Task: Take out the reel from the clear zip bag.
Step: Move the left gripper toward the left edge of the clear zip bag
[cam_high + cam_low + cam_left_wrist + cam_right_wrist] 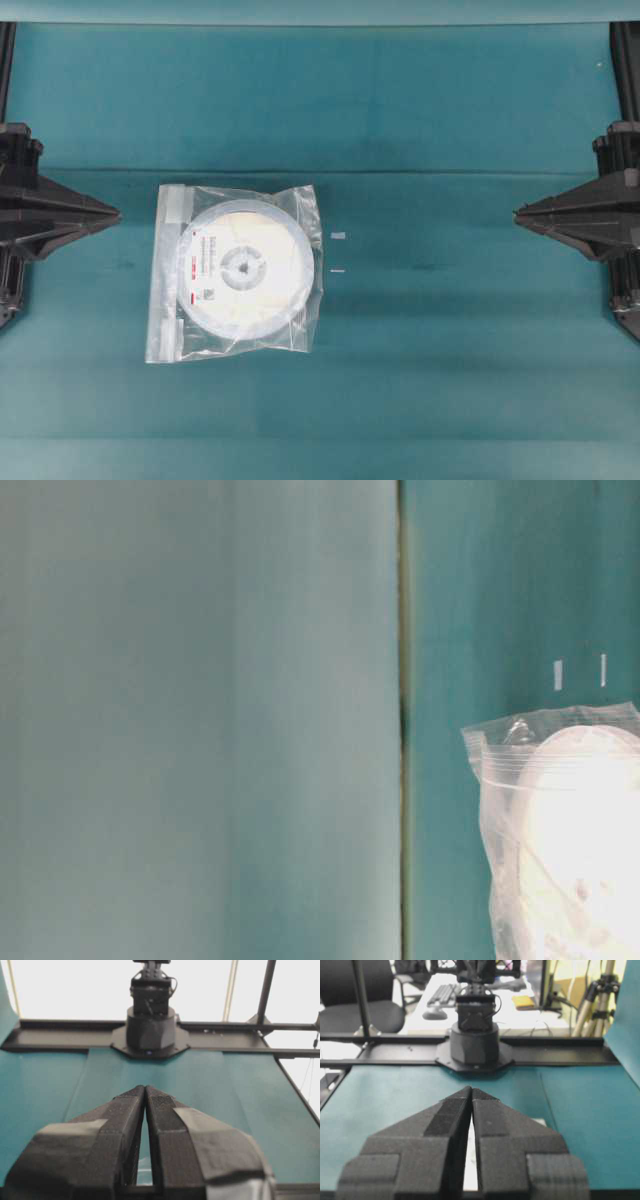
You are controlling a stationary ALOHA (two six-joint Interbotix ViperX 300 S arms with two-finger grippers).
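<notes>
Teal counter (pixel 430 380), bare cloth over most of it. Clear zip bag (pixel 302 205) lies flat left of centre, zip strip along its left edge, reel (pixel 245 268) inside it, label facing up. Two small pale scraps (pixel 338 236) just right of the bag. Left gripper (pixel 112 213) at the left edge, fingers closed, holding nothing. Right gripper (pixel 520 212) at the right edge, fingers closed, empty, well apart from the bag.

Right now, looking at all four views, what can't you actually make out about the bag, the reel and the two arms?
- Reel label: overhead, print too small and washed out to read.
- Clear zip bag: table-level view cuts it off at the right and bottom edges; glare blows out the reel.
- Whether the zip is sealed: too fine to tell.
- Bag and reel: mostly hidden in both wrist views behind the closed left gripper and right gripper.
- Two small pale marks: too small to identify.
</notes>
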